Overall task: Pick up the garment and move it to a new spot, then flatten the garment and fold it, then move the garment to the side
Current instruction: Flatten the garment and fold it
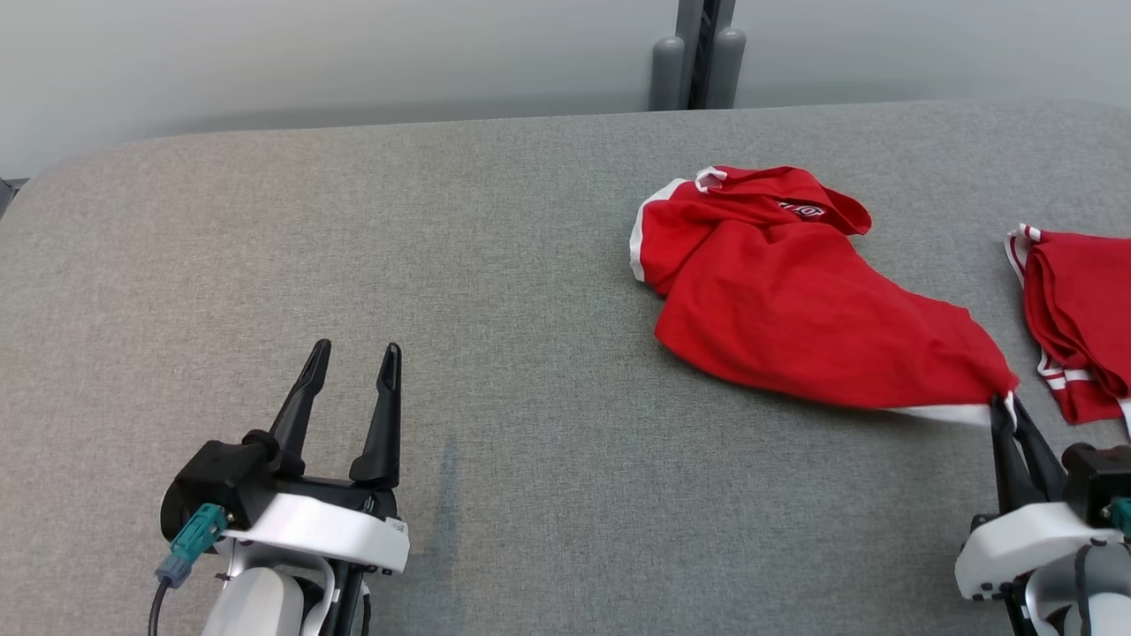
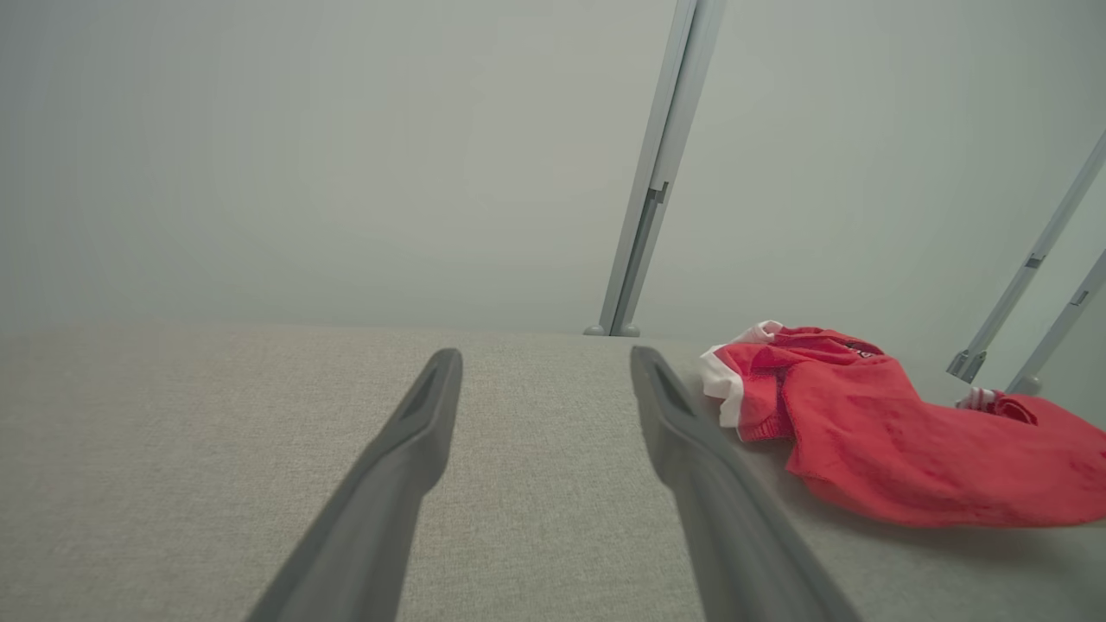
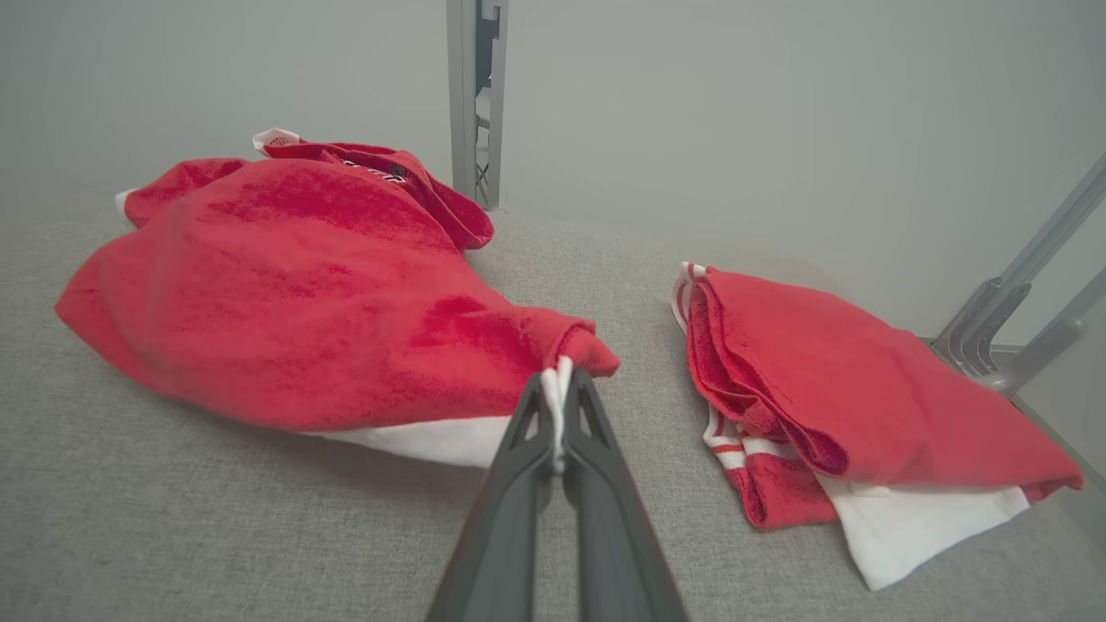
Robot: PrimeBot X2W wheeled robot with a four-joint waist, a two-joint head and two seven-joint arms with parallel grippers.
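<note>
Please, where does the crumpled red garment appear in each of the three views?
Head view: the crumpled red garment, right of centre, its corner pinched by the right gripper.
Left wrist view: garment at middle right.
Right wrist view: garment, left half, above the fingers.
Shared landmark: the grey post behind the garment.

The garment (image 1: 778, 309) is laid on the right half of the table (image 1: 398, 247), and a folded garment (image 1: 1078, 309) is set near it, further right, the two apart. The garment's near right corner is clamped by the right gripper (image 1: 1003, 405) at the front, while the left gripper (image 1: 358, 349), fingers apart, is held over the front left, well apart from the garment. A post (image 1: 698, 53) is seen behind the table's far edge.
</note>
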